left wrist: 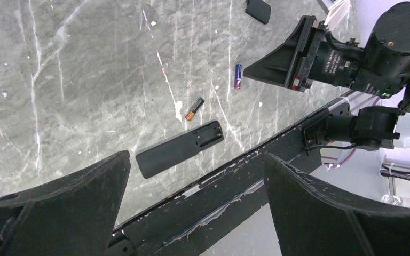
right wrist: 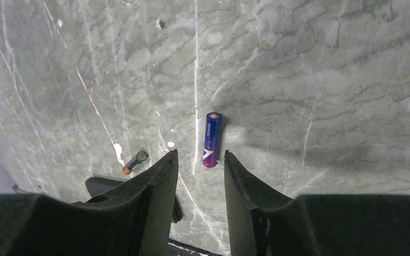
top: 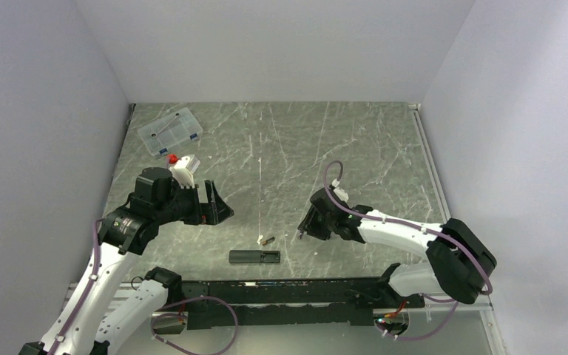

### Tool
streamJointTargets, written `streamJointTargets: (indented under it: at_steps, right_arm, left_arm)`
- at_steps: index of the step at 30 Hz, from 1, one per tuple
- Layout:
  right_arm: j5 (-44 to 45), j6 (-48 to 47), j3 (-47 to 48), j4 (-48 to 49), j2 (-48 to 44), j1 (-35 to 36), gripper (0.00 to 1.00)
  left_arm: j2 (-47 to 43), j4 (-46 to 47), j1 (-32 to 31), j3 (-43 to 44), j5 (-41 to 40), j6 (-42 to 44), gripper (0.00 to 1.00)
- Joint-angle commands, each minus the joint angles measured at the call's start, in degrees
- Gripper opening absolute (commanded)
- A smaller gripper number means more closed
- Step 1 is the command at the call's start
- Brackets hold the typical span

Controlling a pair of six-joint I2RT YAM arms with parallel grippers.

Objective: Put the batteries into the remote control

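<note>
The remote control [top: 254, 257] lies flat near the table's front edge, its battery bay open at the right end [left wrist: 210, 135]. The gold-ended battery [top: 266, 239] lies just behind it, also seen in the left wrist view [left wrist: 195, 108]. The blue battery [right wrist: 212, 140] lies on the table just beyond my right gripper's tips. My right gripper [right wrist: 200, 153] is open, low over the table, with nothing between its jaws. My left gripper [top: 218, 205] is open and empty, held above the table left of the remote [left wrist: 180, 148].
A clear compartment box [top: 170, 131] sits at the back left. A white item with a red cap [top: 181, 167] is near the left arm. A small black flat piece [left wrist: 258, 9] lies beyond the right gripper. A black rail [top: 288, 292] runs along the front edge.
</note>
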Motion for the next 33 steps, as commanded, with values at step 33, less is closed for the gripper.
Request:
streamJointTargets:
  at_steps: [33]
  right_arm:
    - [-6.84, -50.0, 25.18, -15.95, 19.38, -3.55, 0.16]
  left_arm:
    - [0.51, 1.9, 0.23, -0.33, 1.28, 1.08, 0.99]
